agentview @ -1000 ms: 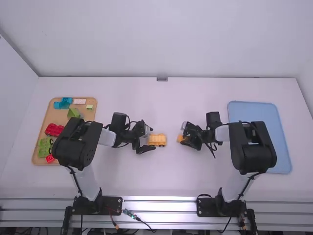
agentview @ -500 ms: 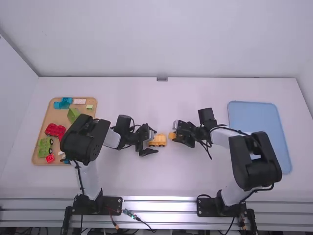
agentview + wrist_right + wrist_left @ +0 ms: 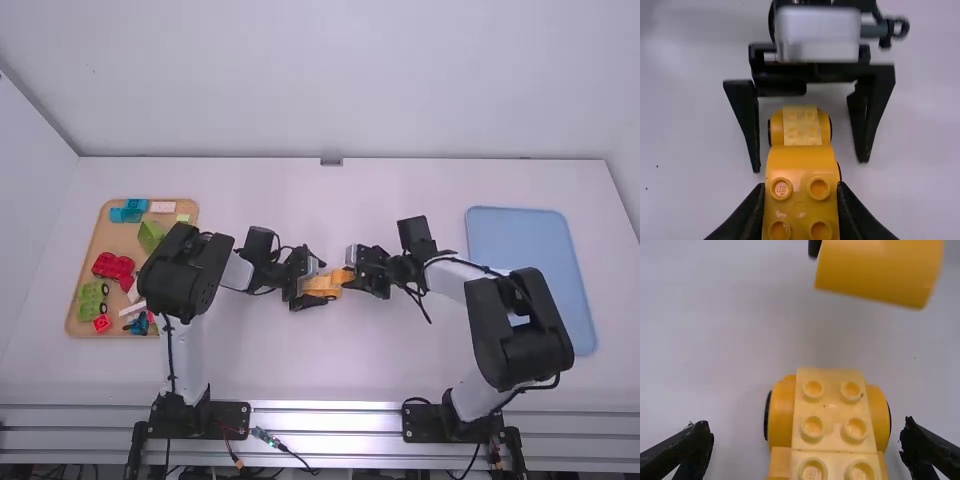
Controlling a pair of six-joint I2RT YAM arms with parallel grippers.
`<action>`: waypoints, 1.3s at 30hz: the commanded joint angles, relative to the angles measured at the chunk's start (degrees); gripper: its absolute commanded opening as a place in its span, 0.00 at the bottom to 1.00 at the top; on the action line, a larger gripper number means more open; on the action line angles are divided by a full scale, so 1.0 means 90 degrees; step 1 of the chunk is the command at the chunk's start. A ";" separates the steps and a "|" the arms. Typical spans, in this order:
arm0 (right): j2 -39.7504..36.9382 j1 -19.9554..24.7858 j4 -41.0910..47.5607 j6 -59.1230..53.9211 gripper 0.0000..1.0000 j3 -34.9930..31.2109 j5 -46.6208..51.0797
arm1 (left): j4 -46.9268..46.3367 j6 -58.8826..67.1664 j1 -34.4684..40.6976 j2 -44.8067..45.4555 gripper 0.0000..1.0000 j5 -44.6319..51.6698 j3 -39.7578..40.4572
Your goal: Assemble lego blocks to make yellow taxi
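My left gripper (image 3: pixel 311 283) is low at the table's middle, around the yellow car base (image 3: pixel 318 287). In the left wrist view the base (image 3: pixel 832 432), with studs on top and dark wheels at its sides, lies between the spread fingers of the left gripper (image 3: pixel 807 447), a gap on each side. Just right of it in the high view is my right gripper (image 3: pixel 352 268), holding an orange-yellow curved block (image 3: pixel 341 276). In the right wrist view the right gripper (image 3: pixel 800 192) pinches this studded block (image 3: pixel 801 172), which hides part of the car base (image 3: pixel 801 131).
A wooden tray (image 3: pixel 78 325) with red, green, blue and white blocks stands at the left, partly under the left arm. A blue tray (image 3: pixel 525 232) lies at the right. The two grippers face each other at close range.
My right gripper has moved left with the curved block, up to the car base. My left gripper has shifted slightly toward the right around the base.
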State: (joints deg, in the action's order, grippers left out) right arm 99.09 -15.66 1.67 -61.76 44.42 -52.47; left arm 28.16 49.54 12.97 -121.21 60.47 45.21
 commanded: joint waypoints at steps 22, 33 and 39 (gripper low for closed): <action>0.1005 -0.0454 0.0204 -0.0240 0.01 0.0741 -0.0498 | 0.0425 0.0097 0.0019 -0.0233 0.60 0.0163 -0.0199; 0.1005 -0.0595 0.0129 -0.0005 0.00 0.0741 -0.0160 | 0.0287 0.0155 0.0022 -0.0233 0.51 0.0185 -0.0197; 0.1005 -0.0617 -0.0010 0.0175 0.00 0.0741 -0.0005 | 0.0372 0.0143 0.0024 -0.0233 0.37 0.0185 -0.0323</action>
State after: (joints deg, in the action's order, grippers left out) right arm 107.61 -21.06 1.48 -60.95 49.82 -52.45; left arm 31.53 50.61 12.93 -122.21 61.80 43.75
